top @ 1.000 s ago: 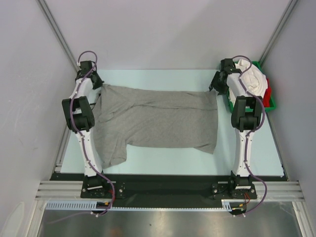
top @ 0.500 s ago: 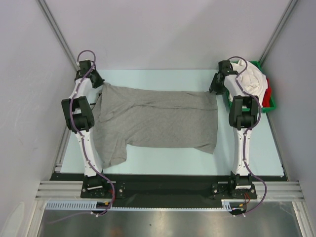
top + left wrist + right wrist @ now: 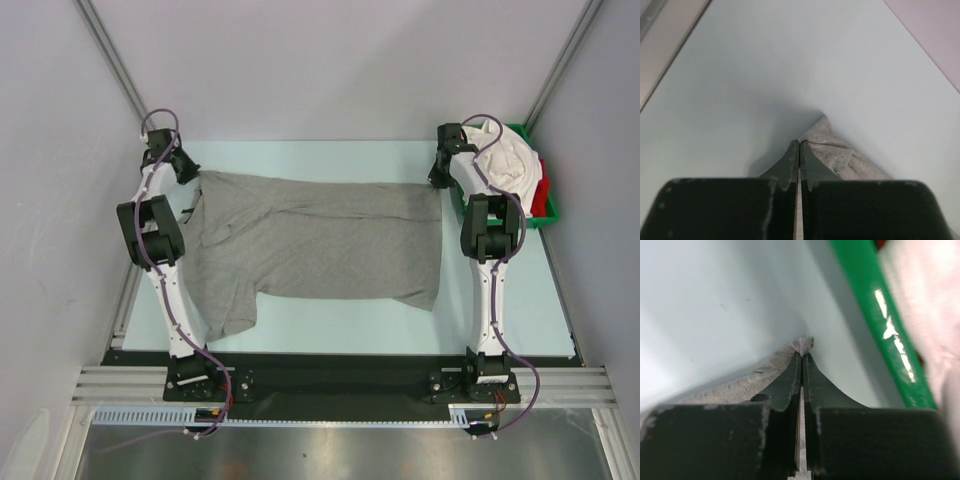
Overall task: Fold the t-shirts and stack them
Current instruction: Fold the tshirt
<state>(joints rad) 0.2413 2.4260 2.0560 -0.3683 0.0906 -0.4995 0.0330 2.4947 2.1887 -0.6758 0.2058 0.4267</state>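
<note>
Pinching grey t-shirt (image 3: pixel 320 240), left end effector (image 3: pixel 799 145), right end effector (image 3: pixel 803 357); confirmed wrist-side only.

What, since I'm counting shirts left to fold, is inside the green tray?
A bunched white shirt fills the green tray, with a red one showing at its right edge. Anything beneath them is covered.

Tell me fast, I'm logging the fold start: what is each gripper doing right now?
Left gripper: shut on the grey t-shirt, far left corner.
Right gripper: shut on its far right corner.
</note>
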